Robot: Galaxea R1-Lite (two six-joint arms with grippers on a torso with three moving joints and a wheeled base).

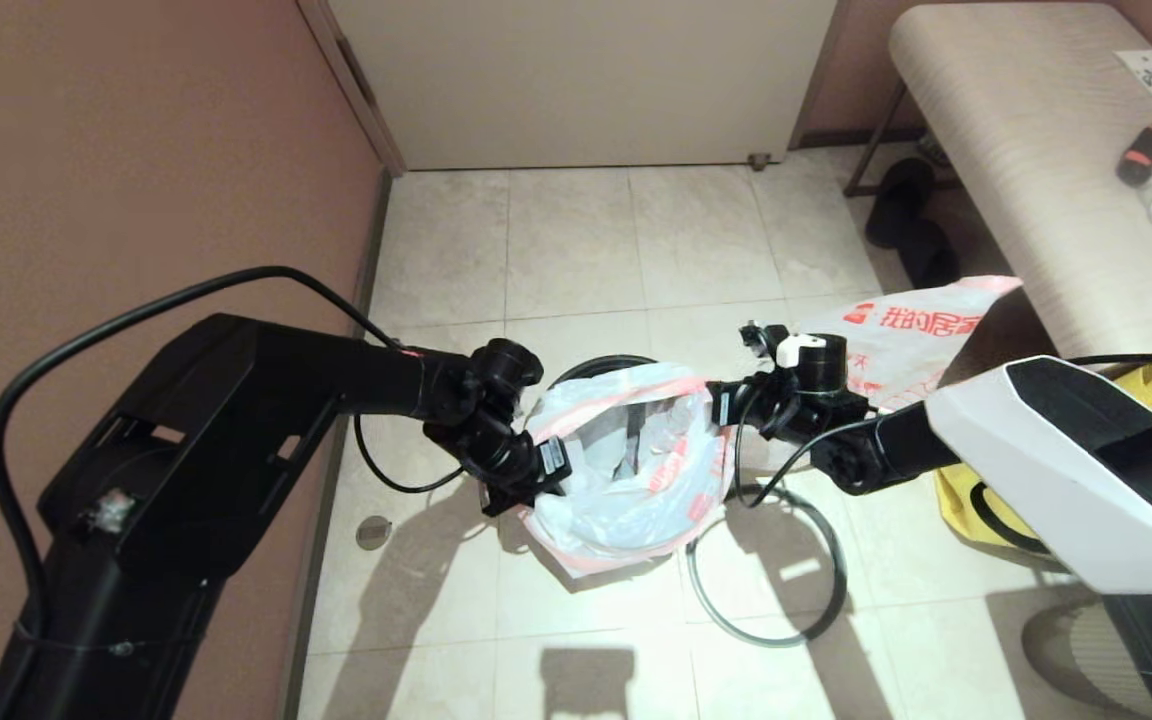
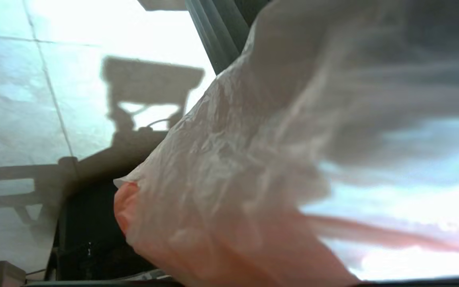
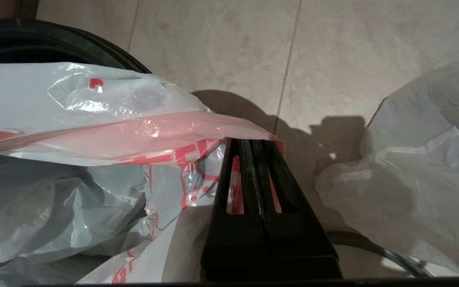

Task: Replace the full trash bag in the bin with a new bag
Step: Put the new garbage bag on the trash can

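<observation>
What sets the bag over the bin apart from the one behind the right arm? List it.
The new bag is spread open over the bin, pinched by the right gripper, left gripper at its other side; the full trash bag lies free on the floor. The new bag's red print is crumpled in folds; the full trash bag's bold logo shows plainly. Both are thin white plastic.

Both arms reach inward to the middle of the head view.

The left gripper [image 1: 528, 478] sits just left of centre, wrist bent downward, its black arm stretching in from the lower left; its fingers are nearly shut. The right gripper [image 1: 721, 408] sits just right of centre, its white-shelled arm entering from the lower right, fingers [image 3: 253, 159] pressed together, pinching thin plastic.
</observation>
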